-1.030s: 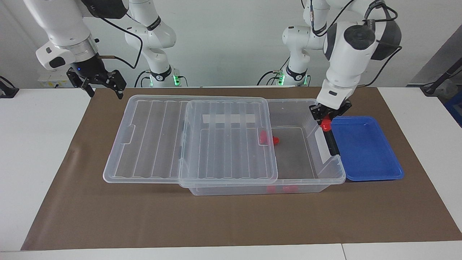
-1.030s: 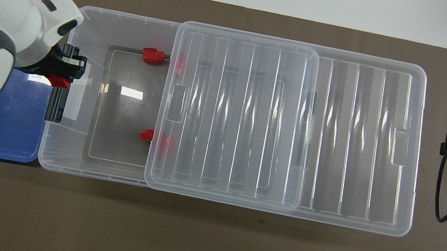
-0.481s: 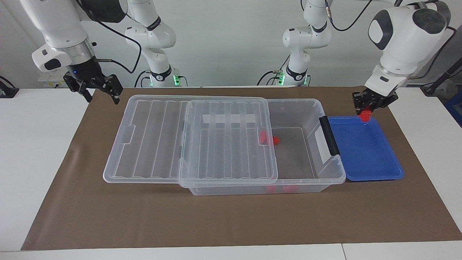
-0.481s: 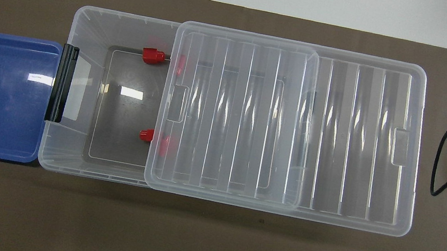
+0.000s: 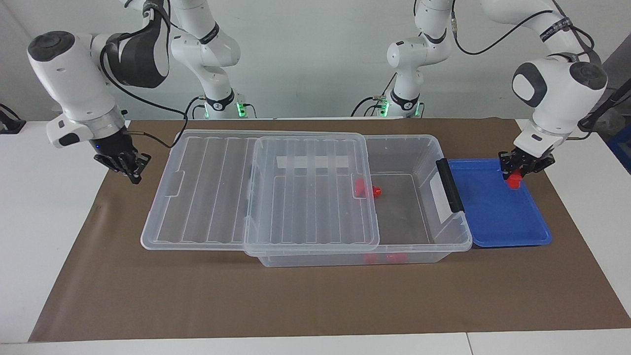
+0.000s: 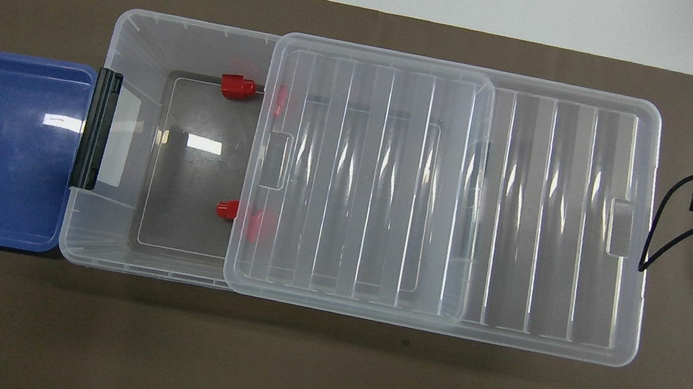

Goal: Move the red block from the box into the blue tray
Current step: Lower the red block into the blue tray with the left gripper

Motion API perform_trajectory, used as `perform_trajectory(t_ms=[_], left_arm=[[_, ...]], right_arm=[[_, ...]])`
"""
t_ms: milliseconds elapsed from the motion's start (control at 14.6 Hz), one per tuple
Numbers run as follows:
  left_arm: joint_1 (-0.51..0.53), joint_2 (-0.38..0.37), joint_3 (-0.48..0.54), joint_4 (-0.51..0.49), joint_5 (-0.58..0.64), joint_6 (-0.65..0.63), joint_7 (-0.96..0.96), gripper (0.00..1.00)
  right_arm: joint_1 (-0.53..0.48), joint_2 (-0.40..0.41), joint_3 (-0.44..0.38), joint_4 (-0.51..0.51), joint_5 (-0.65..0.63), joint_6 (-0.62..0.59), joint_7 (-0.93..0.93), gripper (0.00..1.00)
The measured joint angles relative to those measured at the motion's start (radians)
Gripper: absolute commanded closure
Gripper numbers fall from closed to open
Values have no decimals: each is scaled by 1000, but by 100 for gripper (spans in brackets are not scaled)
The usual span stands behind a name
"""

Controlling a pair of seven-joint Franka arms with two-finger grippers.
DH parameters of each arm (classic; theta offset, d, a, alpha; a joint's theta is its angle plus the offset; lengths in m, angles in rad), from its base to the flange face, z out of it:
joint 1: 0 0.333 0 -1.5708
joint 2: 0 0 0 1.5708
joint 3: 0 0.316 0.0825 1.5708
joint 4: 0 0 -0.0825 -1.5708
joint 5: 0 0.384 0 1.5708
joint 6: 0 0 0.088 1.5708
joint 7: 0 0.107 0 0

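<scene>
Red block [image 5: 514,180] pinched in left hand [image 5: 515,177] over blue tray [image 5: 493,217].

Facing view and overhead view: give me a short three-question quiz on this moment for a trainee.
1. True or false: the left gripper is shut on the small bright red plastic block over the shallow glossy blue plastic tray.
2. Multiple choice: the ribbed clear lid of the large clear plastic box is A) fully shut, B) slid toward the right arm's end, leaving one end open, C) lying on the blue tray.
3. Fill in: the shut right gripper is over the ____ paper mat.

Key: 1 true; 2 B; 3 brown.
</scene>
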Motion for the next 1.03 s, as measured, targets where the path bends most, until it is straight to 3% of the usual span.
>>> perform_trajectory(t_ms=[275, 687, 1030], left_arm=[[21, 0, 0, -102, -4, 101, -23, 100], [21, 5, -13, -230, -6, 283, -106, 100], [21, 52, -13, -255, -10, 349, -113, 100]], right_arm=[[-7, 3, 0, -61, 0, 55, 0, 100], [-12, 32, 2, -72, 0, 87, 0, 100], [32, 39, 10, -74, 1, 91, 0, 100]])
